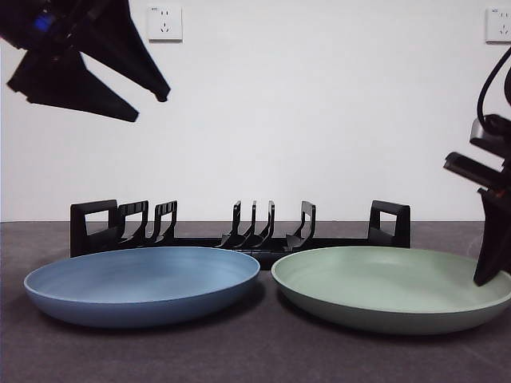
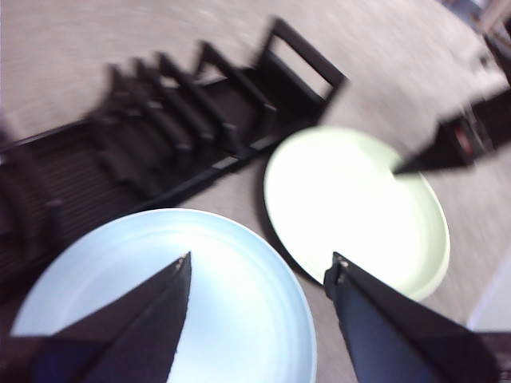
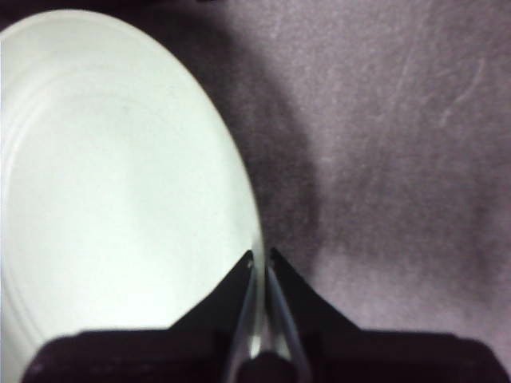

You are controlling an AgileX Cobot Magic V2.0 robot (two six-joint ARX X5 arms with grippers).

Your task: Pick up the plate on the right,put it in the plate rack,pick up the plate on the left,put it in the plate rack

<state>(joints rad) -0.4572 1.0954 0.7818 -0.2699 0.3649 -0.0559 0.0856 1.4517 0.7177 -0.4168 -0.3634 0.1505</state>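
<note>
The plate on the right is pale green (image 1: 391, 283) (image 2: 351, 207) (image 3: 120, 183) and lies flat on the dark table. The plate on the left is blue (image 1: 144, 279) (image 2: 231, 287) and lies beside it. Behind both stands the long black plate rack (image 1: 239, 235) (image 2: 160, 144), with no plate in it. My right gripper (image 1: 491, 271) (image 3: 261, 257) is down at the green plate's right rim, shut on that rim. My left gripper (image 1: 149, 108) (image 2: 262, 257) hangs open high above the blue plate, holding nothing.
The two plates almost touch at the table's middle. Bare dark table (image 3: 399, 159) lies to the right of the green plate. A white wall with sockets (image 1: 164, 23) stands behind the rack.
</note>
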